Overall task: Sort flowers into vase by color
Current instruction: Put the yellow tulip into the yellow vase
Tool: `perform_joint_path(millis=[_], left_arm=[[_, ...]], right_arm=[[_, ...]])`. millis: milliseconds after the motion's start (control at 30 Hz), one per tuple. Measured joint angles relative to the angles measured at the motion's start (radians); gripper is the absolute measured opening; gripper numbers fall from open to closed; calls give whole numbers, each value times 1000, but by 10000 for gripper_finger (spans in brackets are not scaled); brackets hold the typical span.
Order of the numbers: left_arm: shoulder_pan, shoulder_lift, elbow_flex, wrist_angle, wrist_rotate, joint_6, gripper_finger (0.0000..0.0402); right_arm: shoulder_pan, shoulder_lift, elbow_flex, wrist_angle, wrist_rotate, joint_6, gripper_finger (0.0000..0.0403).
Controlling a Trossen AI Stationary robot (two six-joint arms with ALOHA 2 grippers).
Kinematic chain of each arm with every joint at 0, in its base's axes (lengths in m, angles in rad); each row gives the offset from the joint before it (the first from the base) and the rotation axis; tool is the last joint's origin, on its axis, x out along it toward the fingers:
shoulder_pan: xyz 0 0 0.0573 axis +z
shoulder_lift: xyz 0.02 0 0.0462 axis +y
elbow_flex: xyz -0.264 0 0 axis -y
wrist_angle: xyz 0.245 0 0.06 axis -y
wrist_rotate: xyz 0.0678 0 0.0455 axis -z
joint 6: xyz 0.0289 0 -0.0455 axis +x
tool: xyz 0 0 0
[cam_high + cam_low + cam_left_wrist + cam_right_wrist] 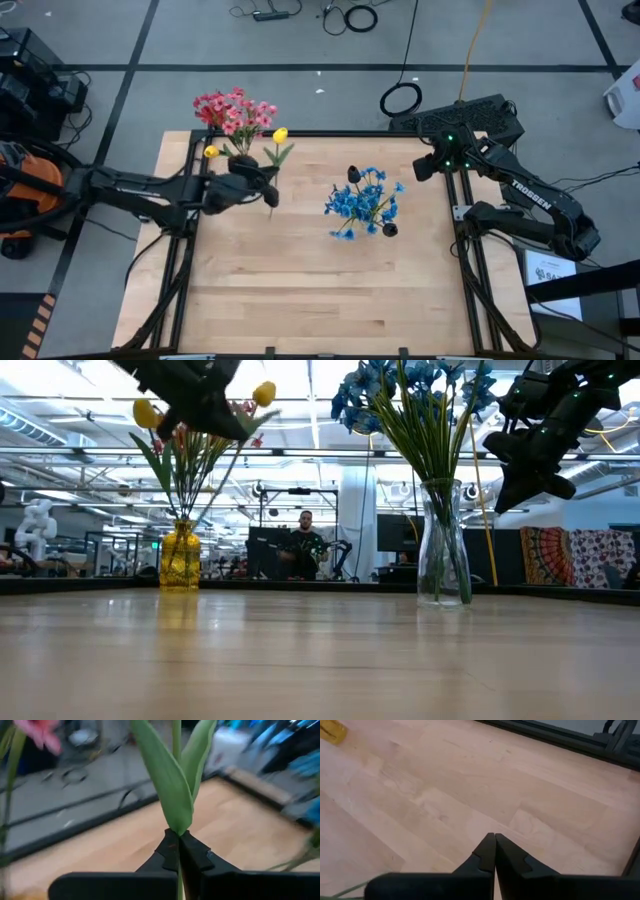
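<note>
left hand (177, 851) pinched tight on yellow flower (280, 135) stem, lifted above bench (320, 290) beside yellow vase (181, 558), likely for insertion | right hand (495, 851) closed, empty, parked

A pale wooden desk (300, 290) carries two vases: a yellow glass vase (180, 560) near its far left corner, and a clear glass vase (443, 545) toward the middle.

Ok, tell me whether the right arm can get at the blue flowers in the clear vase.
Probably yes. The right gripper hangs shut just beside the blue flowers, with bare table and nothing between them. The left gripper is busy at the yellow vase, shut on a green stem.
</note>
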Motion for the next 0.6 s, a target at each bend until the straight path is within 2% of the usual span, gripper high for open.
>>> perform_joint_path(millis=[100, 200, 433, 600], left_arm=[[25, -91, -131, 263, 70, 158, 0], [35, -190, -225, 414, 79, 308, 0], [35, -461, -298, 429, 83, 564, 0], [38, -582, -302, 422, 83, 726, 0]], right_arm=[[0, 0, 0, 0, 0, 11, 0], [0, 0, 0, 0, 0, 16, 0], [0, 0, 0, 0, 2, 52, 0], [0, 0, 0, 0, 30, 65, 0]])
